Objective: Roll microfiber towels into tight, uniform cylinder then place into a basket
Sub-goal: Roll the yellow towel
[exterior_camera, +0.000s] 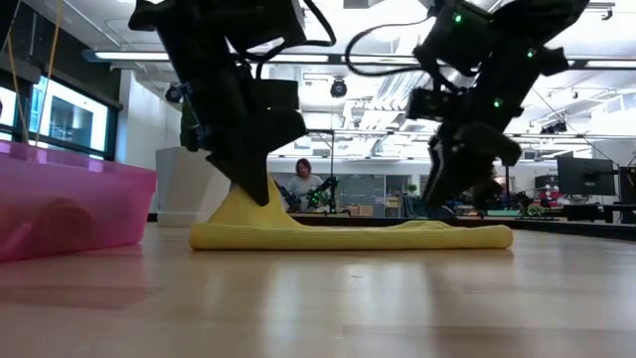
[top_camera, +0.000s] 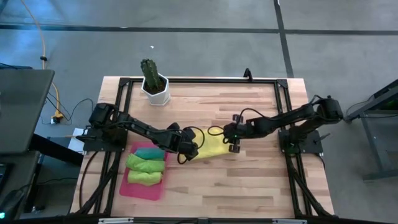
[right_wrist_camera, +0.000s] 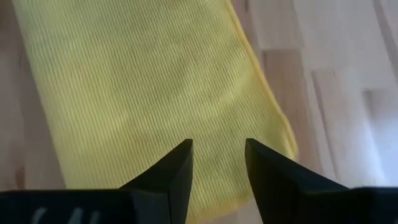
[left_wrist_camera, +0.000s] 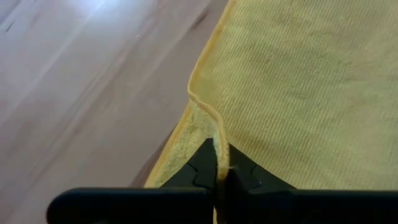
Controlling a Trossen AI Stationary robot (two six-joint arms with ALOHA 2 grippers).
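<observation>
Left gripper (left_wrist_camera: pixel 221 177) pinched tight on yellow towel's (top_camera: pixel 211 147) edge, lifting a peak. Right gripper (right_wrist_camera: pixel 217 163) parted, empty, above opposite end. Towel mid-table, near front edge: soft, light, limp; best taken at hems or corners. Three rolled towels (top_camera: pixel 145 165), apparently, in pink basket (top_camera: pixel 126 186) at front-left corner; one cactus pot (top_camera: pixel 155 89) behind.

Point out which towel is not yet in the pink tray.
The yellow towel: it lies flat on the table between the two grippers, the left gripper pinching its edge. The teal and green ones sit rolled in the pink tray.
</observation>
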